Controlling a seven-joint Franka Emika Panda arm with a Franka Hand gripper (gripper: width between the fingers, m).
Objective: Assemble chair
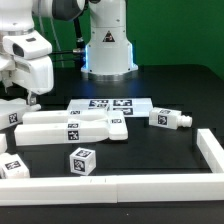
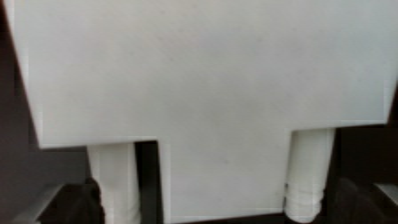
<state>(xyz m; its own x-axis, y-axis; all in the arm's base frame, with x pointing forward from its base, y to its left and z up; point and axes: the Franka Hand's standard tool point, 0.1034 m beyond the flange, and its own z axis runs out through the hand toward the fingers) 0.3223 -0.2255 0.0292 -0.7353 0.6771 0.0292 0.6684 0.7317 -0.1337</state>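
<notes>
Assembly is barely getting under way. The chair parts are lying loose on the black table [image 1: 180, 90]: a long slab [image 1: 60, 128], a tagged cube [image 1: 82, 160] and a small peg piece [image 1: 170, 118], none visibly joined. The gripper [image 1: 28, 97] is hovering at the exterior view's left, claw spread, pinching nothing I can see. The wrist view is showing a notched white slab [image 2: 196, 70] with two posts [image 2: 116, 185] — joined or not, I cannot tell. No container is showing — only a low white rail [image 1: 212, 150] fencing the parts.
</notes>
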